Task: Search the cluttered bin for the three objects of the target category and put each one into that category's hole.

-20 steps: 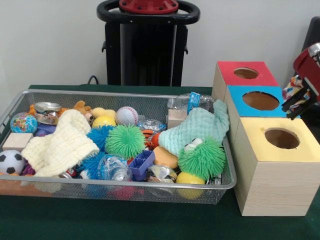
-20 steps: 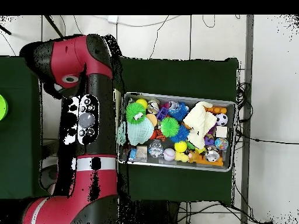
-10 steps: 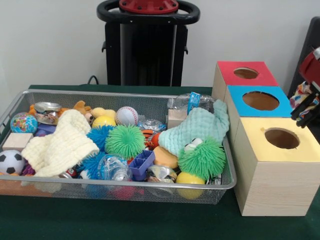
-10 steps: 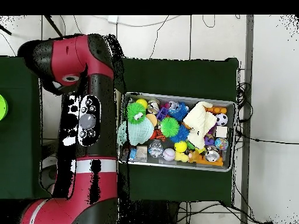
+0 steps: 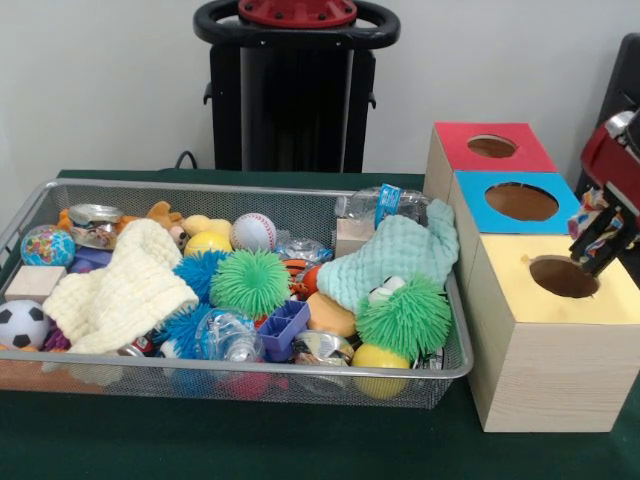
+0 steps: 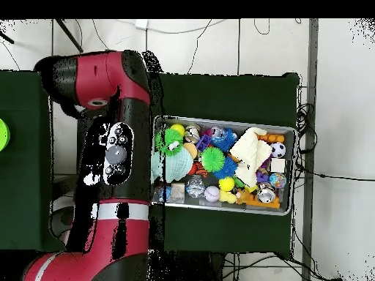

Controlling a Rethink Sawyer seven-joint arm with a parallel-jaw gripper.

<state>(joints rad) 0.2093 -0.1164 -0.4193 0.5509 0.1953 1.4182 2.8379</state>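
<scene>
Gripper (image 5: 600, 235) half cut off, clutching an indistinct multicoloured object (image 5: 597, 222).

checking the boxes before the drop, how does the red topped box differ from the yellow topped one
The red topped box stands farthest back with a smaller hole; the yellow topped box stands nearest with a larger hole. The gripper, holding a multicolored item, hangs over the yellow one, not the red one. Both share pale wooden sides and round holes.
</scene>
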